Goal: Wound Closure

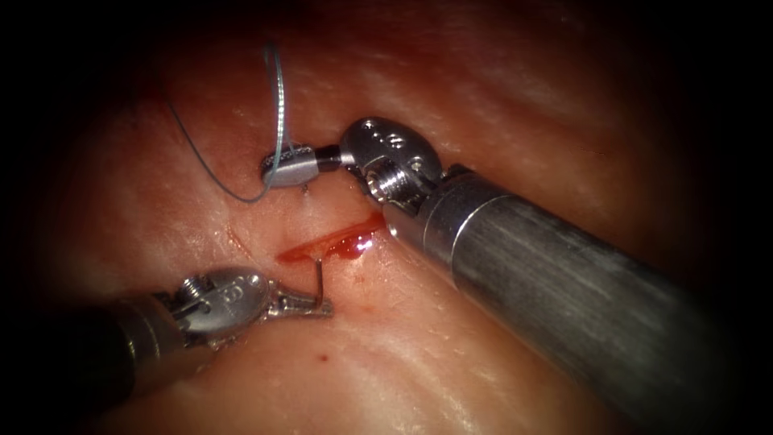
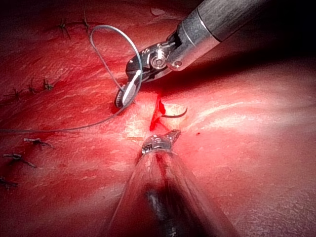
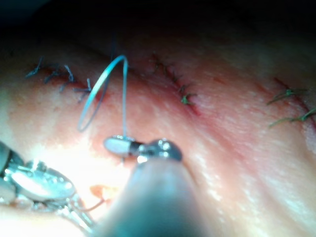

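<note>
Needle [image 1: 323, 278] stands in the cut, left tool [image 1: 310, 306] beside it; right tool [image 1: 282, 171] grips its tail end.

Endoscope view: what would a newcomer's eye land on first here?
The cut, wet with red fluid, lies mid-picture. The needle's tip sticks out of the cut, free of the left tool's fingers. Above, the right tool grips the needle's tail end, with its looping thread.

Rows of short dark finished stitches [image 2: 37, 89] across the tissue's surface, more green-blue knotted stitches [image 3: 185, 96] beyond
</note>
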Controlling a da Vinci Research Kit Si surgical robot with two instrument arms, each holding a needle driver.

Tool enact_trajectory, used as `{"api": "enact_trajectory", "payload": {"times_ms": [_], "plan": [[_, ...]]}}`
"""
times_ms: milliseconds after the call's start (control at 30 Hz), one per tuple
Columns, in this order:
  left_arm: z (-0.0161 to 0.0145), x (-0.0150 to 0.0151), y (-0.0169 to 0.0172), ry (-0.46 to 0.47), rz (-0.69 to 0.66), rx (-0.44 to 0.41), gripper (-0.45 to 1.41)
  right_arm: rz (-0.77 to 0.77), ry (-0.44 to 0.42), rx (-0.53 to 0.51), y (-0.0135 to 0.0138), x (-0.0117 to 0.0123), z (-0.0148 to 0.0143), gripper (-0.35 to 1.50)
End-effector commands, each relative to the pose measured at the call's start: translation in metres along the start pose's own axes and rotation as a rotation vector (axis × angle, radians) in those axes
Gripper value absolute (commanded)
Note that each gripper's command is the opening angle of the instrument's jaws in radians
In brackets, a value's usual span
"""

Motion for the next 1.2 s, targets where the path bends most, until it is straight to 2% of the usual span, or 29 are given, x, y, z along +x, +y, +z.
{"api": "enact_trajectory", "payload": {"times_ms": [33, 267, 300, 367, 400, 467, 500, 600, 733, 767, 833, 1000, 1200], "plan": [[0.0008, -0.0001, -0.0003, 0.0, 0.0, -0.001, -0.45, 0.002, -0.003, 0.007, 0.0, -0.0002, 0.0005, -0.35], [0.0008, -0.0001, -0.0002, 0.001, 0.012, -0.003, -0.45, 0.009, -0.003, 0.024, -0.0017, -0.0016, 0.0009, -0.35], [0.0008, -0.0001, -0.0002, 0.001, 0.017, -0.002, -0.45, 0.016, 0.013, 0.006, -0.0017, -0.0014, 0.0009, -0.27], [0.0007, 0.0, 0.0, 0.001, 0.028, -0.002, -0.45, -0.037, 0.056, -0.039, -0.0014, -0.0006, 0.0006, 0.39], [0.0007, 0.0, 0.0001, 0.001, 0.034, -0.001, -0.45, -0.062, 0.069, -0.054, -0.0012, -0.0001, 0.0004, 0.61], [0.0005, 0.0001, 0.0004, 0.002, 0.056, 0.0, -0.45, -0.105, 0.088, -0.086, -0.0007, 0.001, -0.0001, 0.93], [0.0005, 0.0001, 0.0005, 0.003, 0.073, 0.001, -0.45, -0.119, 0.09, -0.099, -0.0004, 0.0015, -0.0004, 0.99], [0.0003, 0.0, 0.001, 0.006, 0.15, 0.004, -0.38, -0.166, 0.092, -0.12, 0.0005, 0.0028, -0.0012, 1.1], [0.0, 0.0, 0.0015, 0.007, 0.267, 0.008, -0.13, -0.184, 0.095, -0.145, 0.0017, 0.0041, -0.0024, 1.2], [-0.0002, 0.0, 0.0018, 0.025, 0.366, 0.012, 0.0, -0.187, 0.096, -0.157, 0.0022, 0.0044, -0.0031, 1.21], [-0.0003, -0.0001, 0.0019, 0.042, 0.406, 0.015, 0.07, -0.191, 0.096, -0.169, 0.0026, 0.0045, -0.0037, 1.21], [-0.0008, -0.0002, 0.0022, 0.07, 0.463, 0.019, 0.15, -0.19, 0.097, -0.178, 0.0027, 0.0042, -0.005, 1.2], [-0.0019, -0.0003, 0.0031, 0.092, 0.535, 0.026, 0.17, -0.192, 0.106, -0.179, 0.0023, 0.0037, -0.0065, 1.15]]}}
